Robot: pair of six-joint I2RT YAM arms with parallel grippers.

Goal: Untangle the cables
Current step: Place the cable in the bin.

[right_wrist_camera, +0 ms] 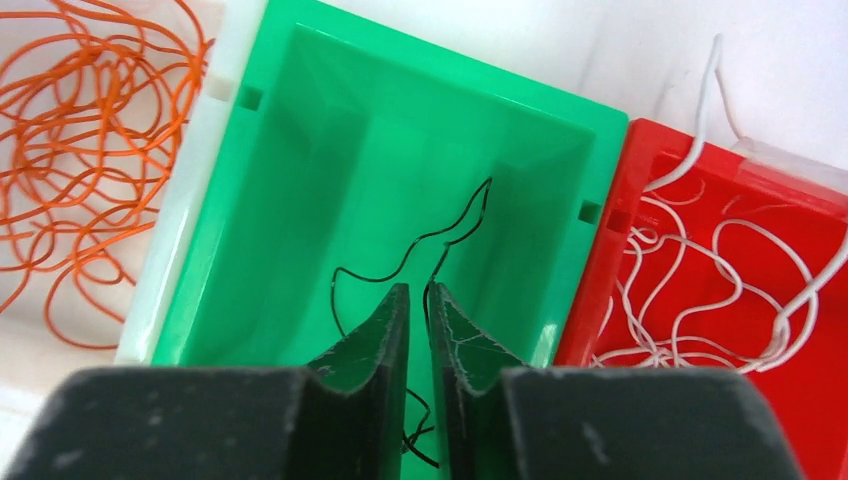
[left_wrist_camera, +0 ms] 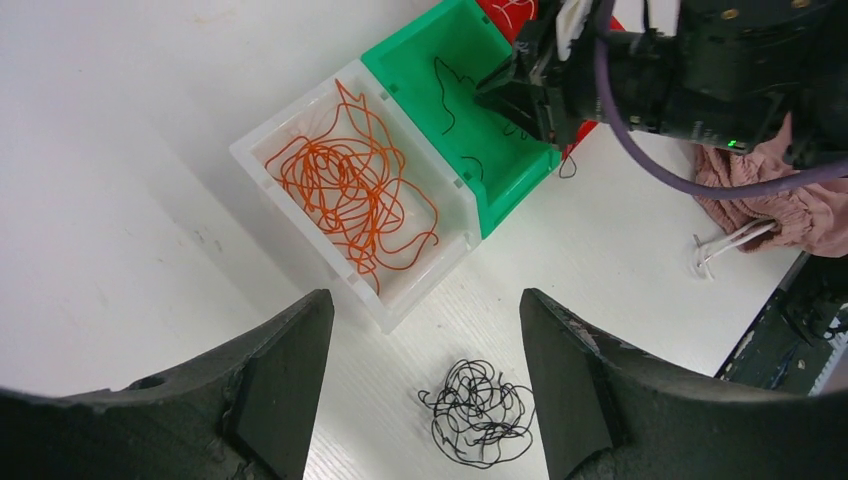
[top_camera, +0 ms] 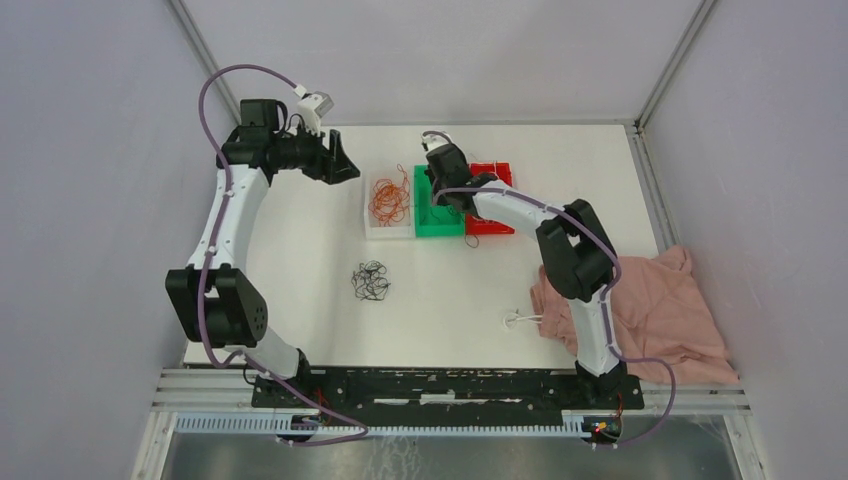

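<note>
Orange cables [left_wrist_camera: 350,195]: we see a loose nest of thin, curly orange wire, all one colour, lying inside the white bin [left_wrist_camera: 425,285], with one loop reaching up to its far rim.
Black bunch [top_camera: 370,282]: a small knot of hair-fine black curls. We find it alone on the bare counter [top_camera: 300,260], about midway between the far and near edges and left of centre.
Black strand [right_wrist_camera: 440,240]: one wavy black wire in the green bin [right_wrist_camera: 300,150]. We follow it down into the slit between the fingers of the right tool [right_wrist_camera: 415,290].
White cables [right_wrist_camera: 720,280]: thin white loops piled in the red bin [right_wrist_camera: 700,420], one end sticking out past its rim.
Loose white piece [top_camera: 520,320]: a few short white wires on the counter toward the near right corner, just beside the pink cloth [top_camera: 670,310].
Bins: we count three, touching side by side near the middle of the far edge, with white leftmost, green in the middle and red rightmost.
Right tool: fingers drawn almost together over the green bin, pinching the black strand.
Left tool [left_wrist_camera: 425,300]: fingers spread wide with nothing between them. We see it held above the counter toward the far left corner, apart from every cable.
Pink cloth: crumpled at the near right corner, lying across the right edge.
</note>
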